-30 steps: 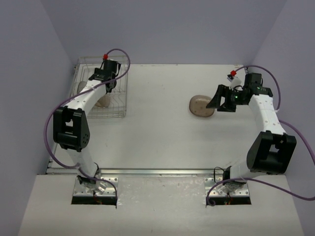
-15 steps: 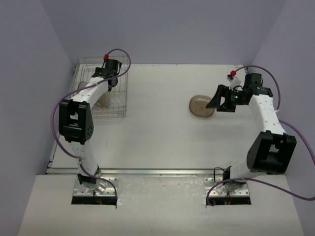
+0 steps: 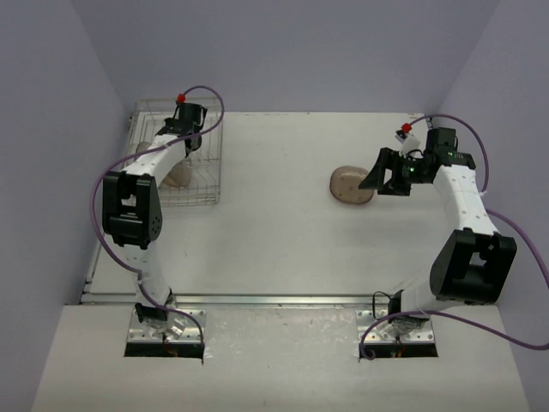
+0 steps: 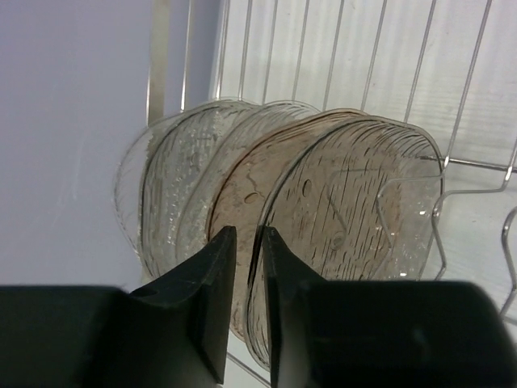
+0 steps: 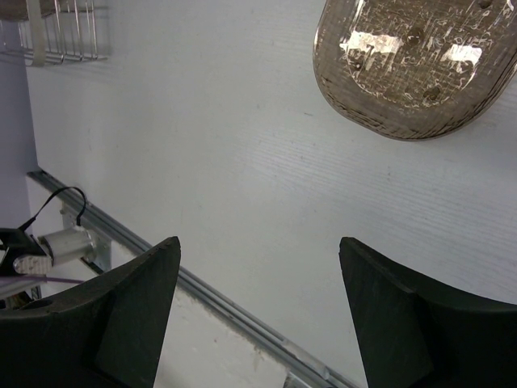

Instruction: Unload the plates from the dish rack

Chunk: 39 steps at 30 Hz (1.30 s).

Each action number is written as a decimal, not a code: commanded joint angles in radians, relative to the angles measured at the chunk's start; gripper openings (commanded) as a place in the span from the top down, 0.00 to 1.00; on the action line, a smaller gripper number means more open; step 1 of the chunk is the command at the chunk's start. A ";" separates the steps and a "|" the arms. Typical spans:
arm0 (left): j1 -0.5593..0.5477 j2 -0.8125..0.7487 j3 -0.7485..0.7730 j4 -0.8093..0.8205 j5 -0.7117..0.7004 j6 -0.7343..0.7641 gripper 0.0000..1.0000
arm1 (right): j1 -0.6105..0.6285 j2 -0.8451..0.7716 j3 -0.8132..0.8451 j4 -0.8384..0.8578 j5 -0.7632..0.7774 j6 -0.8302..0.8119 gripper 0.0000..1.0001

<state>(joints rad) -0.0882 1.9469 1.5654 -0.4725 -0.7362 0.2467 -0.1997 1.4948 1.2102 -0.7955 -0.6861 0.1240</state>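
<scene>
1. Change since a second ago: the left arm (image 3: 141,172) has folded up steeper, its elbow block drawn in toward the dish rack (image 3: 208,176), and the left gripper (image 4: 246,236) has crept a little toward the left wall. The right arm (image 3: 459,202) has not stirred, and the loose plate (image 3: 350,184) lies where it lay.
2. Dish rack: silver wire, set in the far left corner of the table (image 3: 283,249), close against the left wall.
3. Plates (image 4: 355,210), in the rack: about five, standing on edge in a close row, overlapping one another. The far ones are clear. The second from the front is tinted pink-brown. The front one is pale with a bark-like grain.
4. Left gripper: lowered into the rack over the near end of the row. Its two black fingers (image 4: 212,299) stand nearly together with only a thin slit between. The rim of one of the front plates runs into that slit. Whether the pads actually press on it, I cannot tell.
5. Loose plate: smoky brown, lying flat on the table right of centre, well apart from the rack.
6. Right gripper (image 5: 258,242): jaws spread wide with nothing between them, held above bare table just beside the loose plate and not touching it.
</scene>
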 commanded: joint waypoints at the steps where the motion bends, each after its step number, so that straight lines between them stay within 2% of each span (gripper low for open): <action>1: 0.015 -0.025 0.031 0.061 -0.038 0.038 0.92 | 0.002 -0.004 0.042 -0.003 -0.016 -0.007 0.21; 3: 0.015 -0.027 0.038 0.053 -0.038 0.040 1.00 | 0.001 -0.006 0.046 -0.007 -0.017 -0.006 0.21; 17: 0.002 -0.115 0.236 -0.090 -0.038 0.075 1.00 | 0.002 -0.016 0.078 -0.020 -0.043 0.002 0.21; 21: -0.013 -0.159 0.379 -0.212 0.050 0.042 1.00 | 0.002 -0.022 0.089 -0.011 -0.071 0.021 0.21; 24: -0.018 -0.207 0.458 -0.365 0.270 -0.070 1.00 | 0.007 -0.025 0.092 0.010 -0.116 0.054 0.21; 26: -0.028 -0.245 0.453 -0.408 0.474 -0.125 1.00 | 0.022 -0.032 0.093 0.034 -0.135 0.089 0.20; 28: -0.044 -0.288 0.418 -0.423 0.600 -0.178 1.00 | 0.057 -0.035 0.098 0.072 -0.134 0.136 0.18; 31: -0.060 -0.345 0.359 -0.406 0.738 -0.244 1.00 | 0.137 -0.042 0.113 0.131 -0.118 0.199 0.07; 33: -0.061 -0.380 0.258 -0.358 0.912 -0.302 1.00 | 0.222 -0.040 0.130 0.177 -0.084 0.235 0.02; 35: -0.061 -0.412 0.194 -0.319 0.998 -0.338 1.00 | 0.313 -0.016 0.178 0.212 -0.061 0.271 0.01; 39: -0.067 -0.431 0.096 -0.242 1.109 -0.425 1.00 | 0.417 0.048 0.286 0.247 0.011 0.346 0.01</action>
<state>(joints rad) -0.1516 1.5349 1.7570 -0.8167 0.1355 -0.0329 0.1271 1.5027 1.3580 -0.6647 -0.7395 0.3611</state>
